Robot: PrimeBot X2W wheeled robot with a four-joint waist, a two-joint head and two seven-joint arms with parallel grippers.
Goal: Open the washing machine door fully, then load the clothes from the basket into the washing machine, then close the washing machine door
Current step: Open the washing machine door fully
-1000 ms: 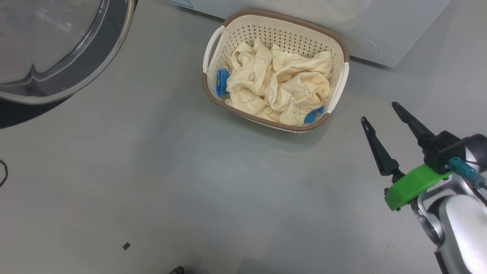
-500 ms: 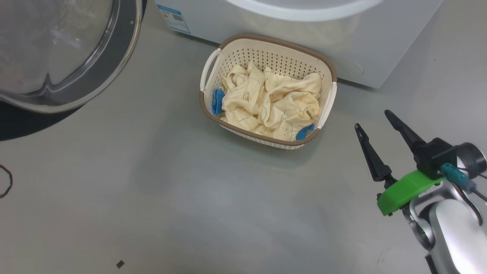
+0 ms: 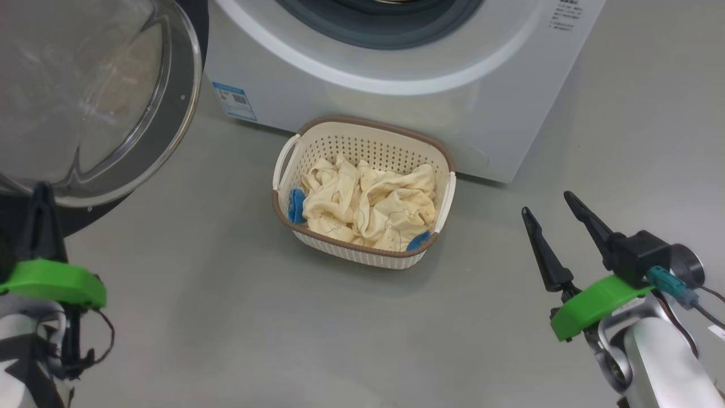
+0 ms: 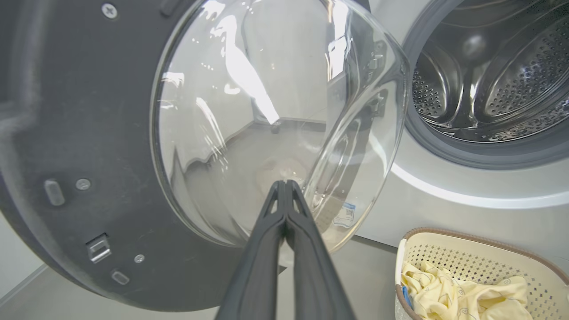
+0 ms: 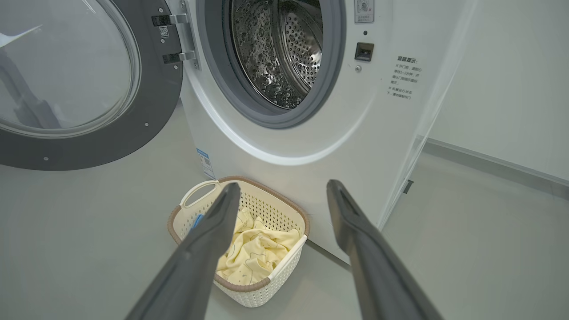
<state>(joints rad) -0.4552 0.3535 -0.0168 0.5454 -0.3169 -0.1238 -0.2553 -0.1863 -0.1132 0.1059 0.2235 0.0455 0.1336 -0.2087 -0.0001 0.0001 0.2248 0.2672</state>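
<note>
On floor against washing machine: basket holding clothes. Washing machine door hangs open. Left gripper pinched closed, empty, by door glass; right gripper spread wide, empty.

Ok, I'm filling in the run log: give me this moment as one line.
washing machine door: open | clothes: in basket | left gripper: shut, by door | right gripper: open, empty

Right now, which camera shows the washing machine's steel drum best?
The right wrist view: the drum faces the camera, perforations and ribs clear. The left wrist view crops it at its upper right corner. The head view stops at the grey gasket.
</note>
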